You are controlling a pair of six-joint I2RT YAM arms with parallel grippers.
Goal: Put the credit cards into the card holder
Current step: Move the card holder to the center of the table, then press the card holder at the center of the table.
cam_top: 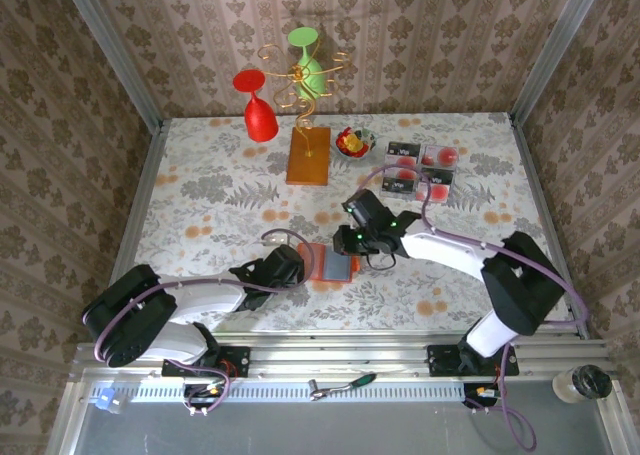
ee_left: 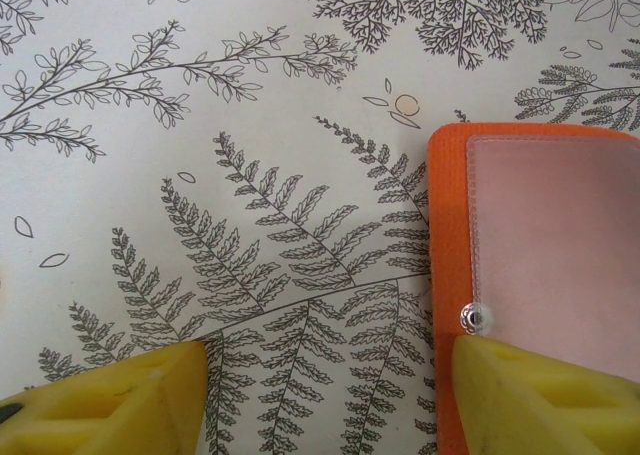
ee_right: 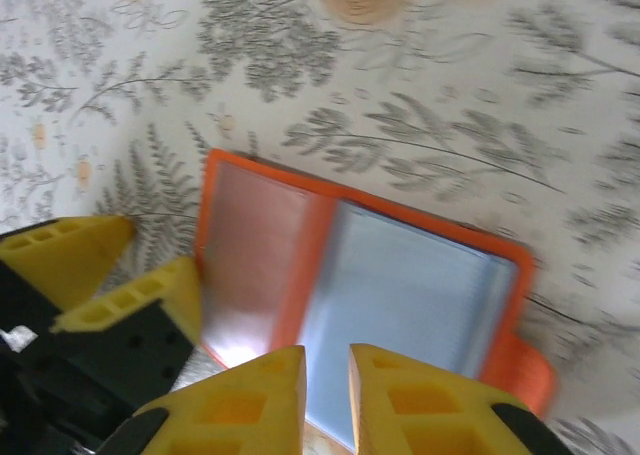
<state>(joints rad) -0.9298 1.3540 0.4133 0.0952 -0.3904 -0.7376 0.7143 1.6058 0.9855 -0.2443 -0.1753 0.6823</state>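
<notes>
**Item 1, table [cam_top: 200, 195].** Fern-and-flower cloth over the whole surface. Everything you need lies on its nearer and right-hand parts.

**Item 2, card holder [cam_top: 337, 263].** It lies open and flat near the front edge, between the two arms. The shell is orange-red with a stitched border. One leaf carries a pale pinkish clear sleeve with a small metal snap stud [ee_left: 477, 318] at its edge. The other leaf carries a grey-blue panel, and an orange tab sticks out at one corner. You can count no card in either leaf.

**Item 3, credit cards [cam_top: 437, 187].** There are four in a two-by-two block at the far right, well apart from the holder. Each has a dark band with a white mark and a pinkish-white part with a red spot. All lie flat and untouched.

**Item 4, left gripper [ee_left: 330, 350].** Released, with the fingers wide apart. One finger rests at the holder's sleeve edge, the other over bare cloth, and nothing sits between them.

**Item 5, right gripper [ee_right: 327, 360].** It hovers over the grey-blue panel. The fingers are drawn nearly together with a slim gap, and no card is visible in it.

**Status for you.** The holder is opened and appears steadied. Loading has not begun, and all four cards are left to fetch and insert.
</notes>
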